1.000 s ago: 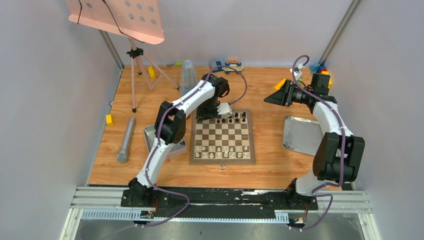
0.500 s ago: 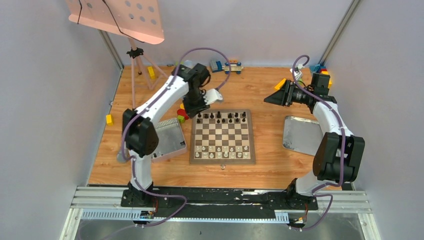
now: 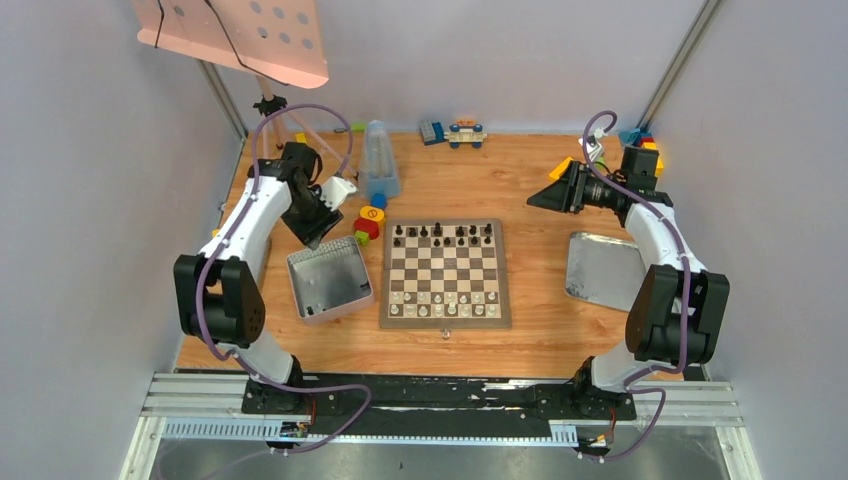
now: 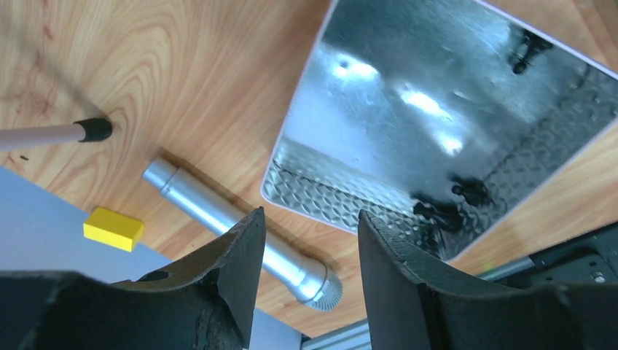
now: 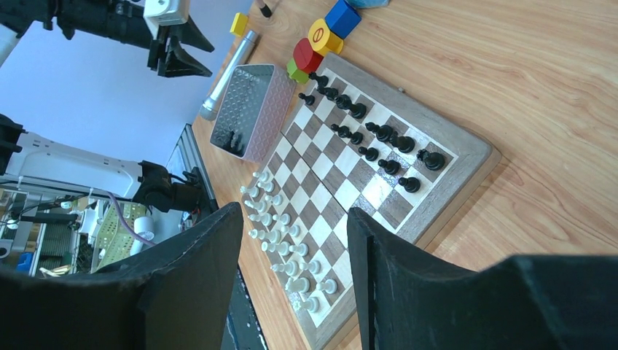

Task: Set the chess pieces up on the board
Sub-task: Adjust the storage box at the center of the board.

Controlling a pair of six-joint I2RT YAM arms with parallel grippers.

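The board (image 3: pixel 445 272) lies at the table's centre, with black chess pieces (image 3: pixel 445 235) on its far rows and white ones (image 3: pixel 445 303) on its near rows. Left of it stands a metal tin (image 3: pixel 328 282). In the left wrist view the tin (image 4: pixel 408 109) holds a few black pieces (image 4: pixel 466 191). My left gripper (image 3: pixel 318 228) hangs above the tin's far-left side. Its jaws (image 4: pixel 310 215) are open and empty. My right gripper (image 3: pixel 545 195) is raised at the back right, pointing at the board (image 5: pixel 379 182). It (image 5: pixel 293 213) is open and empty.
A flat grey tray (image 3: pixel 603 268) lies right of the board. Coloured blocks (image 3: pixel 368 222) sit at the board's far-left corner. A silver cylinder (image 4: pixel 240 233) and a yellow block (image 4: pixel 113 227) lie left of the tin. A pink stand (image 3: pixel 235 35) on a tripod occupies the back left.
My left arm swung away from the board's far-left corner, leftward to above the tin, and its jaws opened wider. The right arm has not moved.
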